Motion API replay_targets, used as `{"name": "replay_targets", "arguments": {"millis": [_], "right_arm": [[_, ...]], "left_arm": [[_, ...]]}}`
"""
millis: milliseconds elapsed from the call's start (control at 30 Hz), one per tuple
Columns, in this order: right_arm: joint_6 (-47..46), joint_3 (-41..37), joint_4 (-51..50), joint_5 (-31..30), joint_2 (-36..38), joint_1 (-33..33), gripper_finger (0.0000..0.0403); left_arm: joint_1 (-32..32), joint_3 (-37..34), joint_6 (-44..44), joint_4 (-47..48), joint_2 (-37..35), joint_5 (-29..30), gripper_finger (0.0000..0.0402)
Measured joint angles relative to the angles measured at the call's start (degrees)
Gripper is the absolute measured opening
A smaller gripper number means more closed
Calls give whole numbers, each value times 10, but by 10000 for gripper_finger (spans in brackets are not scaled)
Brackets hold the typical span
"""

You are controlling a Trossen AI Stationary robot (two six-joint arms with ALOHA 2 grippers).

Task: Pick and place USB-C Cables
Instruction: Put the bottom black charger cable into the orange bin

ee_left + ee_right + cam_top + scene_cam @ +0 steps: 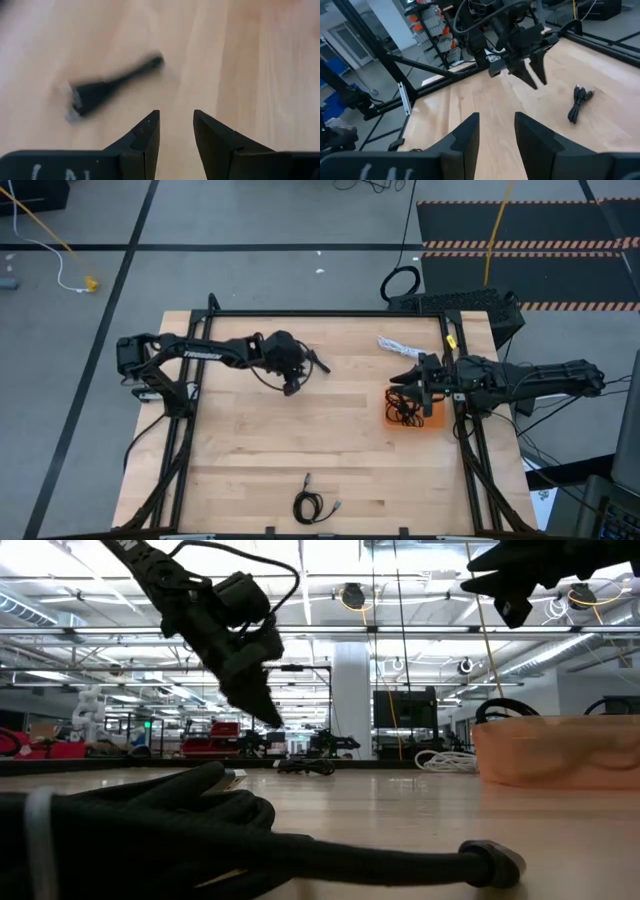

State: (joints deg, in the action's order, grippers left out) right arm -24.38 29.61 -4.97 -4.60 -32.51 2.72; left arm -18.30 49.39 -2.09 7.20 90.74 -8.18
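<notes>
A small black cable [316, 364] lies on the table just right of my left gripper [296, 376]; its connector end [107, 89] shows ahead of the open fingers [176, 125], untouched. It also shows as a bundle [580, 102] beside the left gripper [532, 70], and as a far-off black cable [310, 766]. Another black cable [314, 505] lies by the near edge, and this near cable [250, 830] fills the low view's foreground. A white cable [396, 344] lies at the far right. My right gripper [412, 383] hovers open over the orange tray [434, 420], which holds black cables [402, 406].
A black frame [330, 314] runs along the table's far edge and down both sides. The orange tray's wall [560, 752] stands at the right in the low view, with the white cable [445, 760] beside it. Bare wood [300, 440] lies between the arms and the near cable.
</notes>
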Motion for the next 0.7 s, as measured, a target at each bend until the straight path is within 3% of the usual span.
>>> {"name": "replay_targets", "arguments": {"millis": [167, 433, 700], "right_arm": [[-18, -18, 4, 1, -13, 0, 117], [-48, -63, 20, 2, -27, 0, 117], [-80, -114, 181, 44, -33, 4, 117]], "left_arm": [[51, 0, 64, 49, 0, -48, 120], [215, 0, 226, 10, 0, -40, 120], [357, 0, 416, -16, 12, 5, 120]]}}
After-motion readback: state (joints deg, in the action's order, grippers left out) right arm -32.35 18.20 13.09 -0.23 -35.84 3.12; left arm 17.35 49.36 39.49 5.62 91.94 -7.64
